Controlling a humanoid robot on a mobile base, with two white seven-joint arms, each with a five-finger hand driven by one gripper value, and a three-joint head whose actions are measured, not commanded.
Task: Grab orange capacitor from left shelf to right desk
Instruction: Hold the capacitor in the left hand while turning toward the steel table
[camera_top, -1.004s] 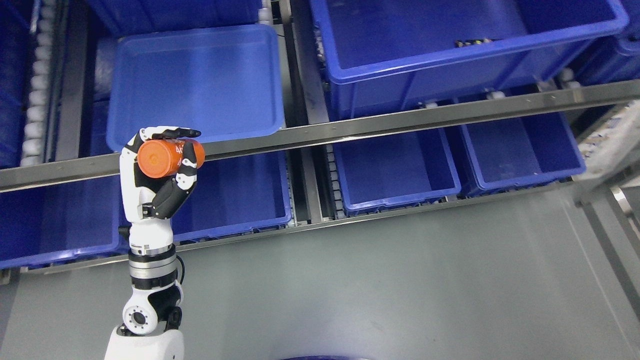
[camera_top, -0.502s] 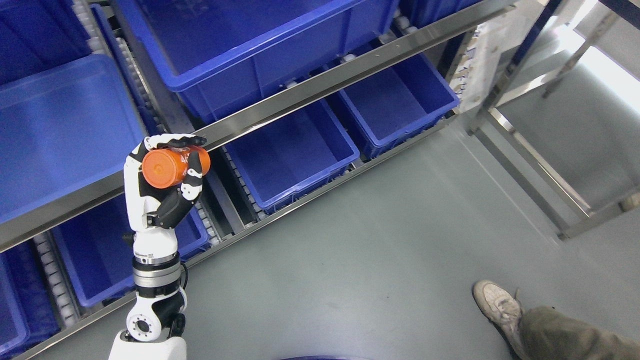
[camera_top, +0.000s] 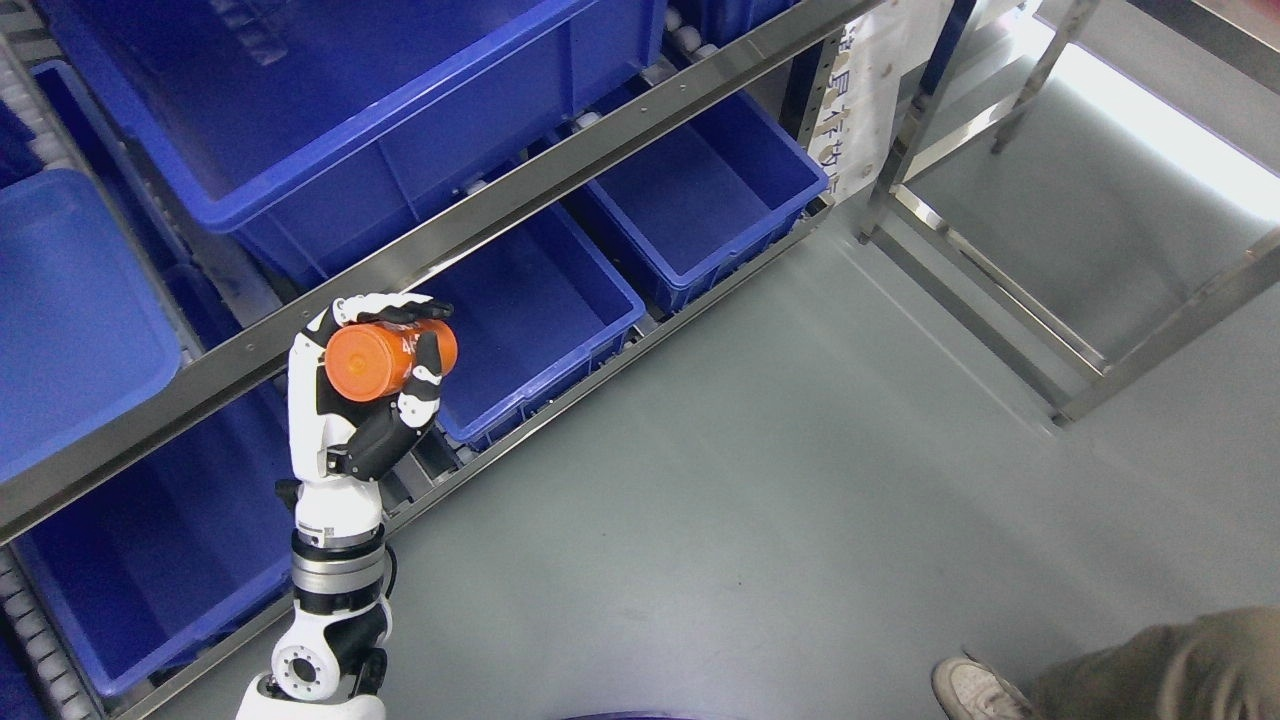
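Transport step: left hand (camera_top: 365, 385) has its fingers curled tight round the orange capacitor (camera_top: 388, 360), held lying sideways in the air in front of the shelf rail (camera_top: 560, 170). Next likely needs carrying rightward to the desk, keeping grip.

The capacitor (camera_top: 378, 360) sat in the left hand (camera_top: 362, 385), raised in front of the shelf rail (camera_top: 520, 205). Bins (camera_top: 540, 320) lay behind; the metal frame (camera_top: 1060, 300) stood right.
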